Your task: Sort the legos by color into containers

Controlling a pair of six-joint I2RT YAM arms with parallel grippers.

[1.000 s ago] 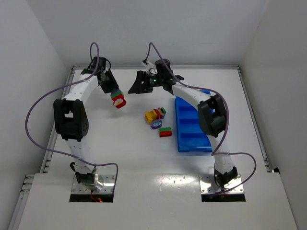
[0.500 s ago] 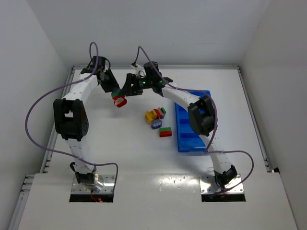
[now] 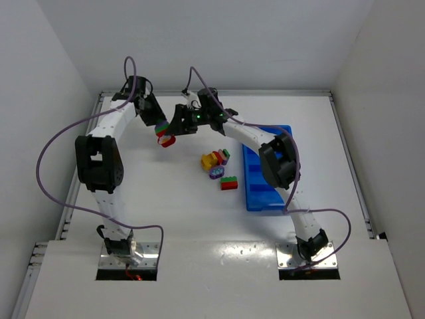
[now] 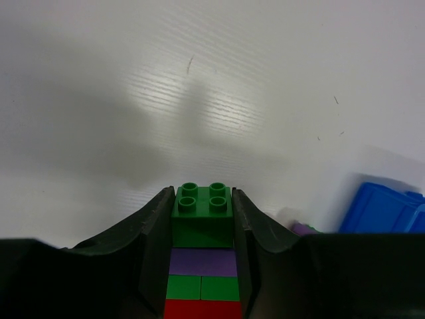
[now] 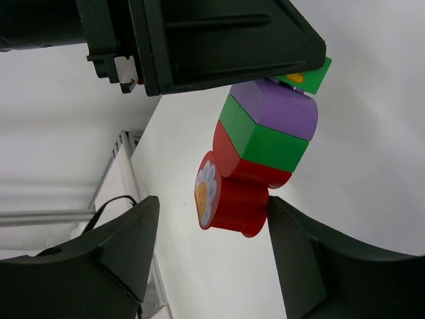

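Pinching a lego stack (image 5: pixel 265 143) by its green top, left claw (image 4: pixel 202 203) dangles it red-end down; right claw (image 3: pixel 179 123) gapes empty.

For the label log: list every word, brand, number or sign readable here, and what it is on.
No words, brands or numbers are readable in any view.
Only sign: a flower picture on the red brick of the stack, no letters.
Orange mark on the top green brick: mostly hidden, unreadable.
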